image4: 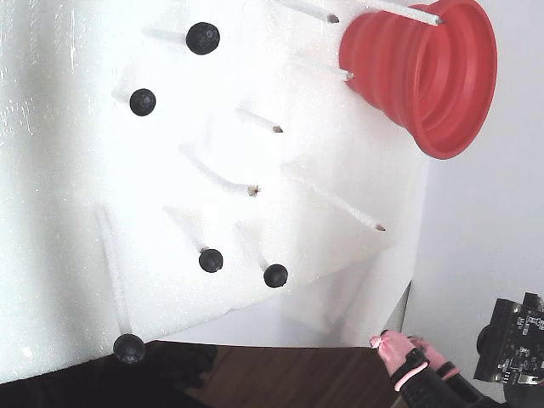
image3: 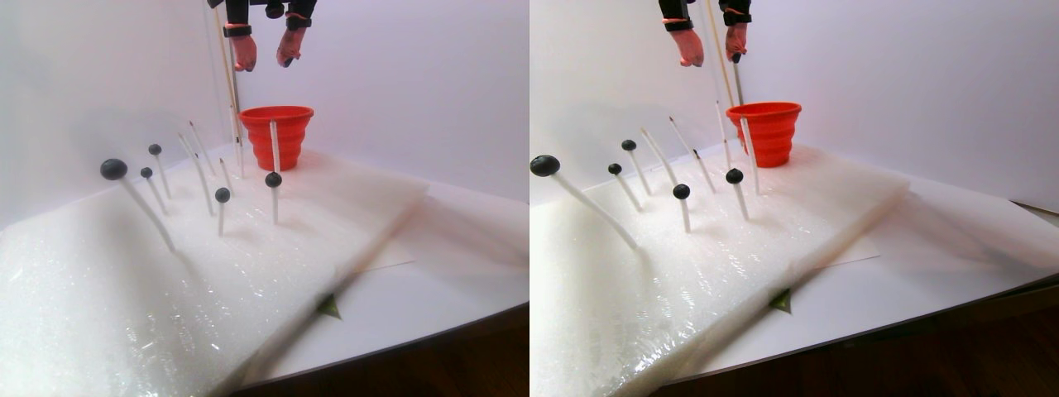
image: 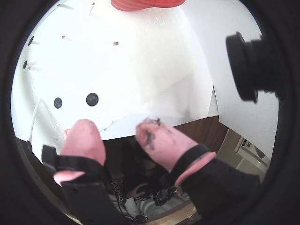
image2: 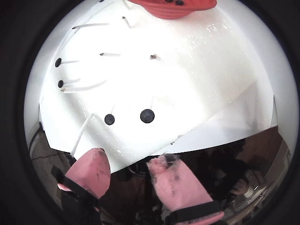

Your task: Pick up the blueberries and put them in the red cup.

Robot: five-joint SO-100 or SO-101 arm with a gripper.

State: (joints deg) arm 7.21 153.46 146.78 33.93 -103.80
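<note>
Several blueberries point(image3: 273, 179) sit on the tips of white sticks stuck into a white foam sheet point(image3: 124, 306). In both wrist views two of them point(image: 92, 99) point(image2: 147, 116) lie just ahead of my pink fingertips. The red cup point(image3: 276, 132) stands at the sheet's far end, and at the top edge in both wrist views point(image: 145, 3) point(image2: 173, 7); dark balls show inside it. My gripper point(image3: 265, 63) hangs high up, away from the cup. It is open point(image: 116, 125) point(image2: 129, 157), with nothing between its stained pads.
Bare white sticks point(image4: 246, 187) lean between the berries and beside the cup point(image4: 425, 68). The foam sheet lies on white paper point(image3: 463, 273) over a dark wooden table point(image3: 430, 364). A black camera housing point(image: 253, 65) juts in at the right.
</note>
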